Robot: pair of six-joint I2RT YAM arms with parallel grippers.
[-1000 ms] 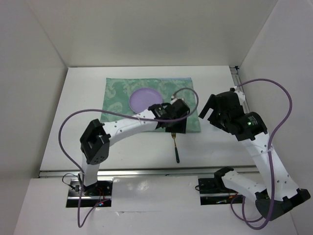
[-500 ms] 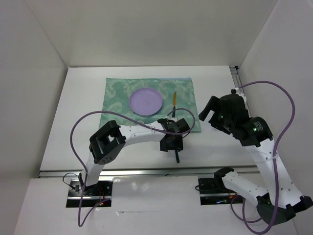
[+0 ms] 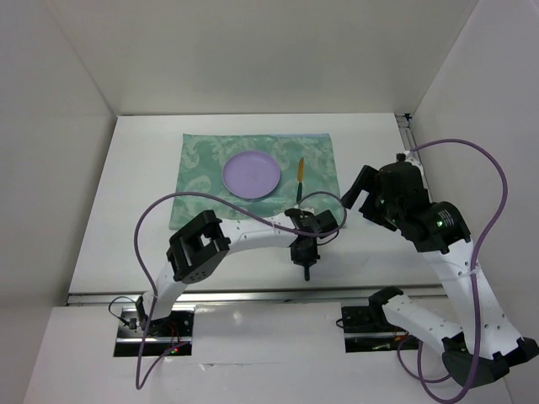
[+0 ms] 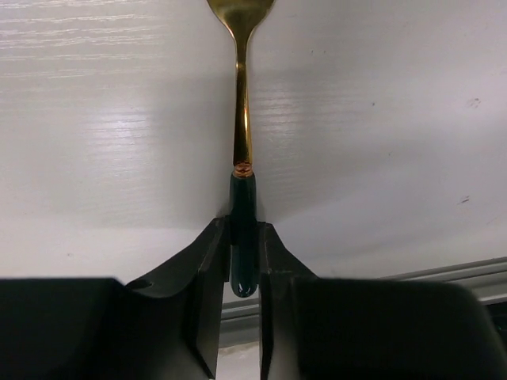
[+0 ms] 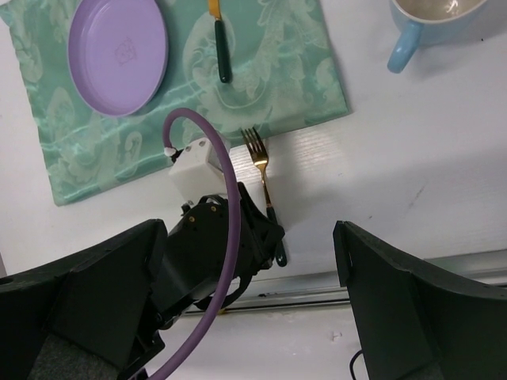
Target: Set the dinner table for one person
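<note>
A gold fork with a dark green handle [image 4: 242, 119] lies on the white dinner table [image 3: 143, 194] just in front of the teal mat [image 3: 198, 172]. My left gripper [image 4: 243, 228] is down at the table, its jaws shut on the fork's handle; it also shows in the top view [image 3: 305, 252]. The handle end [image 3: 307, 272] sticks out behind the gripper. A purple plate [image 3: 252, 175] and a gold knife [image 3: 300, 171] lie on the mat. My right gripper [image 5: 253, 301] is open and empty, held high at the right [image 3: 362, 194].
A light blue mug [image 5: 432, 24] stands on the table right of the mat, seen only in the right wrist view. The left arm's purple cable [image 3: 168, 210] loops over the table's front. A metal rail [image 3: 253, 295] runs along the near edge.
My left gripper has moved from the mat, where the knife now lies, back toward the near edge and closed on the fork's handle. The right arm has barely moved.
</note>
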